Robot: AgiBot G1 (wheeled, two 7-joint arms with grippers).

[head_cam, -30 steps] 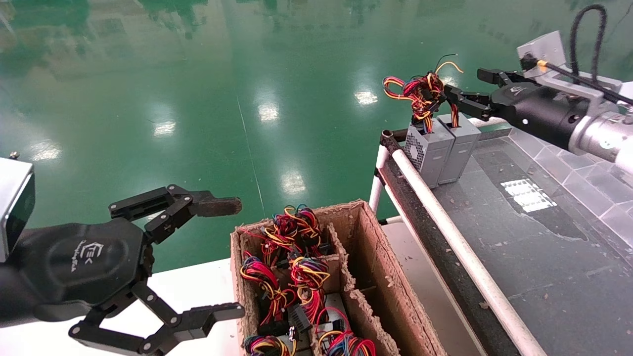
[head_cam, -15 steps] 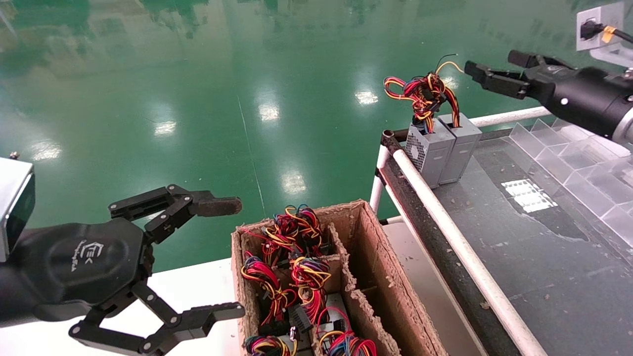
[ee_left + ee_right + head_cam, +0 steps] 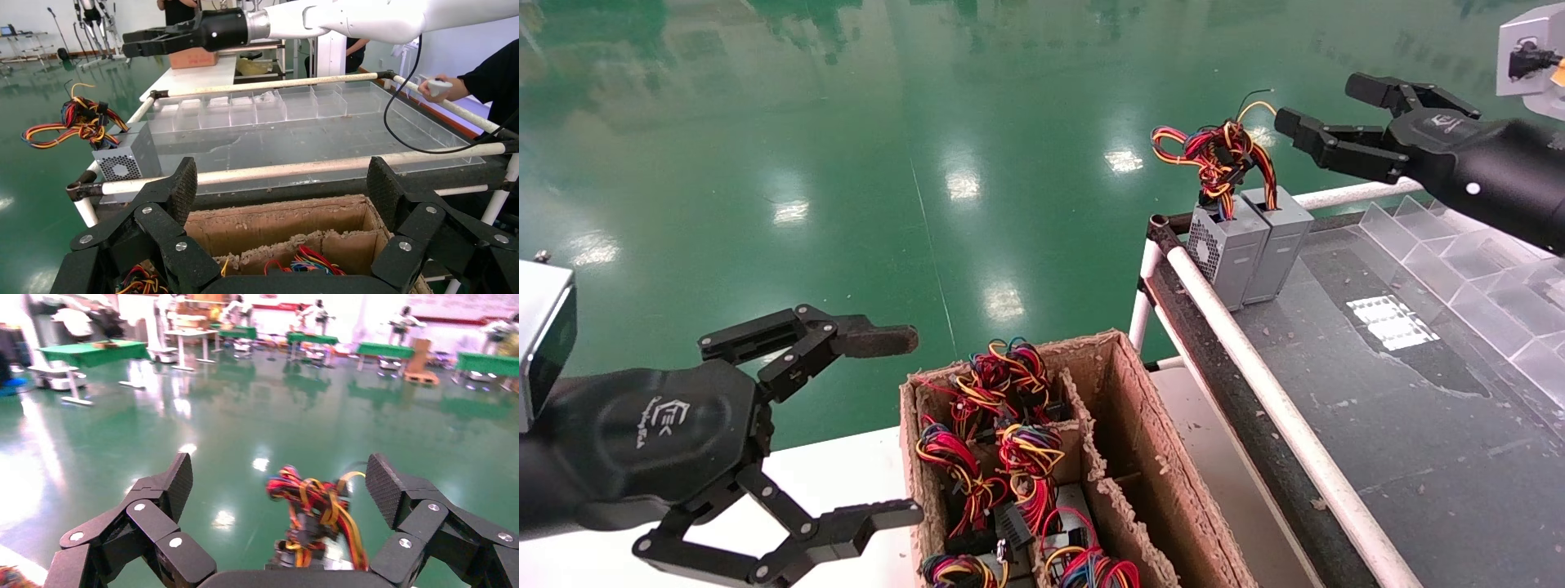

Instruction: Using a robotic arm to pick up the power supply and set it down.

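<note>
The power supply point(image 3: 1284, 245), a plain-sided grey box, stands upright at the far corner of the dark table point(image 3: 1401, 425), touching a like box with a vent face point(image 3: 1223, 255). Their red, yellow and blue wires point(image 3: 1214, 157) tangle together above them. My right gripper point(image 3: 1324, 102) hovers open above and to the right of the wires, touching nothing. In the right wrist view the wire bundle point(image 3: 313, 509) shows beyond the open right gripper point(image 3: 281, 487). My left gripper point(image 3: 891, 429) hangs open and empty at the lower left, beside the cardboard box point(image 3: 1140, 425).
The cardboard box point(image 3: 275, 226) has compartments holding several more wired supplies. A white pipe rail point(image 3: 1254, 376) runs along the table's near edge. Clear plastic dividers point(image 3: 1459, 261) line the table's right side. A person's arm point(image 3: 489, 92) shows beyond the table.
My right gripper has drawn back from the wire bundle, upward and to the right. The two grey boxes stay in place. The left arm has not moved.
</note>
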